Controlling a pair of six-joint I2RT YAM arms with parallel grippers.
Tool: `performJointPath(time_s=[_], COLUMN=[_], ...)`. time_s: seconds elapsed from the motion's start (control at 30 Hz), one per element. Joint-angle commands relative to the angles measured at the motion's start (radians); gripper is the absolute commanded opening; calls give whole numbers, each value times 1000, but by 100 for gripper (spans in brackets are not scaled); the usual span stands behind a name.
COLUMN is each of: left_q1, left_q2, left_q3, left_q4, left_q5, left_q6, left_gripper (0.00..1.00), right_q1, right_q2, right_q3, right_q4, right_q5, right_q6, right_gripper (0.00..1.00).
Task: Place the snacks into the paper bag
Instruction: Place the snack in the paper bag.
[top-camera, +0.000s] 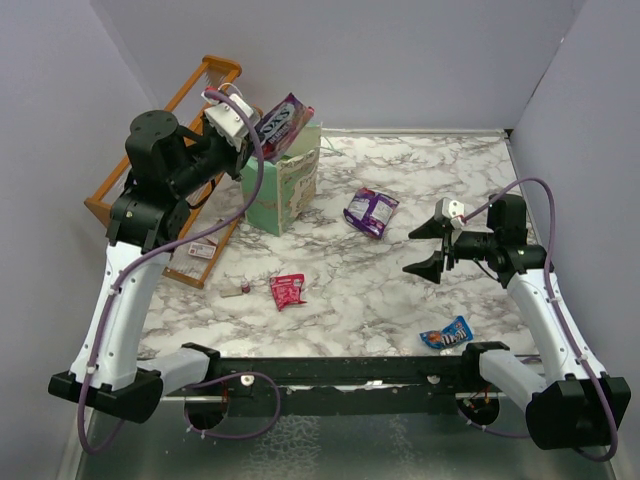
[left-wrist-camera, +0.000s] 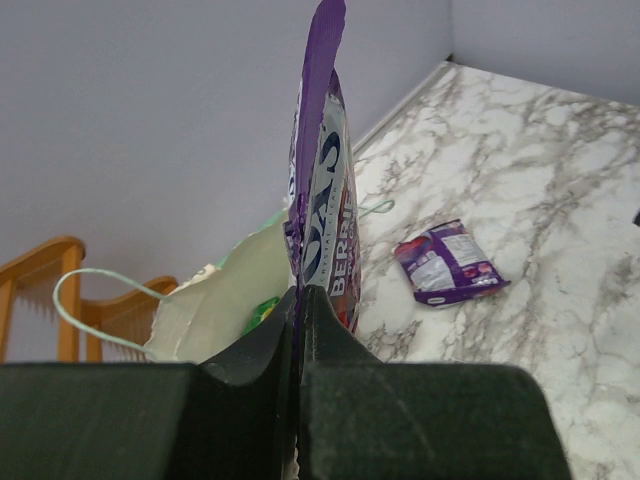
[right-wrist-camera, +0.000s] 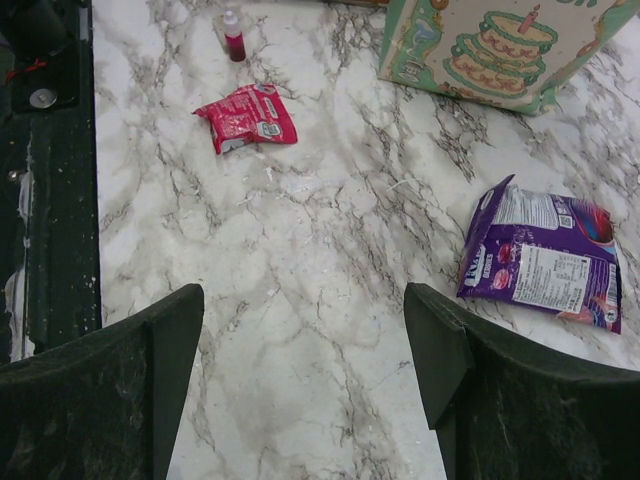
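My left gripper (top-camera: 250, 135) is shut on a purple snack packet (top-camera: 283, 123) and holds it above the open top of the mint-green and cream paper bag (top-camera: 287, 186). In the left wrist view the packet (left-wrist-camera: 322, 190) stands on edge between my fingers, with the bag's rim (left-wrist-camera: 215, 295) below. My right gripper (top-camera: 428, 247) is open and empty above the marble at the right. A second purple packet (top-camera: 371, 211) (right-wrist-camera: 545, 255) lies between the bag and my right gripper. A red packet (top-camera: 288, 290) (right-wrist-camera: 246, 117) and a blue packet (top-camera: 447, 334) lie nearer the front.
An orange wooden slatted rack (top-camera: 195, 95) stands at the back left behind the bag. A tiny red bottle with a pale cap lies left of the red packet. Grey walls close the back and both sides.
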Motion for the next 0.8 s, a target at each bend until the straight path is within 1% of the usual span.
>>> performJointPath(time_s=[0.0,0.27,0.43,0.63,0.77], left_q1=[5,5,5,5,6], left_q2=[60,191,253,312,346], left_q3=[88,173,195,219,224], left_q4=[-24,-73,-74,-68,-59], left_q5=[-108,-177,-220,-216,-187], left_q6=[51,223,338,442,492], left_gripper=[0,0,0,0,0], right_q1=[-5,-5,-5,-5,-5], right_q2=[1,-2,3,9,9], right_q3=[-5,-6,-8,-9,-8], right_q4=[23,23,24,26,27], right_q5=[6,-1,-1,7,14], right_q6=[11,11,11,11,11], right_gripper=[81,81,81,81,81])
